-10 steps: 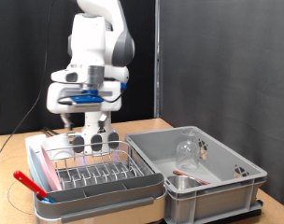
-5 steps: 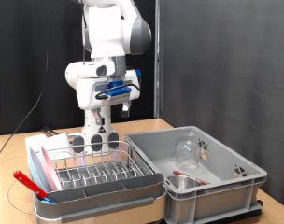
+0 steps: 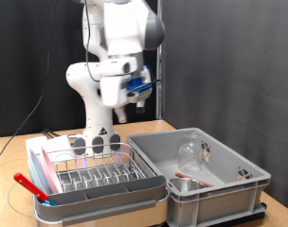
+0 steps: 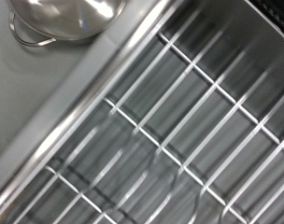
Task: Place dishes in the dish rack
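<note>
The dish rack (image 3: 99,176) sits at the exterior view's lower left, and its chrome wires (image 4: 179,121) fill the wrist view. A pink plate (image 3: 46,174) stands on edge at the rack's left end. Beside it a thin red utensil (image 3: 27,183) lies over the rack's left corner. A clear glass (image 3: 189,151) and a steel bowl (image 3: 187,186) are inside the grey tub; the steel bowl (image 4: 60,19) also shows in the wrist view. My gripper (image 3: 119,113) hangs high above the rack's back right corner. No fingers show in the wrist view, and I see nothing held.
The grey plastic tub (image 3: 229,165) stands right of the rack, with a small red item (image 3: 188,175) inside it. Grey utensil cups (image 3: 95,143) sit at the rack's front. The robot's base column rises directly behind the rack. A black curtain closes off the back.
The arm has lifted from just above the rack and swung towards the exterior view's right. The dishes in the rack and in the tub have not moved.
</note>
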Controlling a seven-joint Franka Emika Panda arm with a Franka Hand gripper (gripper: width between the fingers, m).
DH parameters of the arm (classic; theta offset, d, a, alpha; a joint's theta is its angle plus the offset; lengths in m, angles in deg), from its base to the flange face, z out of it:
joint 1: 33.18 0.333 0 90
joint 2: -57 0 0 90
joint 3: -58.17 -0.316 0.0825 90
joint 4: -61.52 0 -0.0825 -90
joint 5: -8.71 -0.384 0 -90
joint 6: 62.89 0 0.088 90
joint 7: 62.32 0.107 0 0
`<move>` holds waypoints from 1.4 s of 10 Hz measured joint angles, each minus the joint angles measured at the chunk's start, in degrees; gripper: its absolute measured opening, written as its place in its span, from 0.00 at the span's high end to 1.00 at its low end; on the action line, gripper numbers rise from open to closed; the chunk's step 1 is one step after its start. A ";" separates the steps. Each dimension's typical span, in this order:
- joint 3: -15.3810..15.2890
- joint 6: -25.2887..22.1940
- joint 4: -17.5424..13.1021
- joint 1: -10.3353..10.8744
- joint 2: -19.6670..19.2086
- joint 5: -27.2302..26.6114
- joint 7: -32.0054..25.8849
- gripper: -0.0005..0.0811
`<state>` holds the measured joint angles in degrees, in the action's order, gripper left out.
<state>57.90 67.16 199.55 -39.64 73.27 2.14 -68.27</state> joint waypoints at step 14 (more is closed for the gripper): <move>-11.10 -2.93 -5.86 5.70 -5.74 -7.19 9.75 0.00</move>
<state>46.81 64.23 193.69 -33.94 67.53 -5.05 -58.52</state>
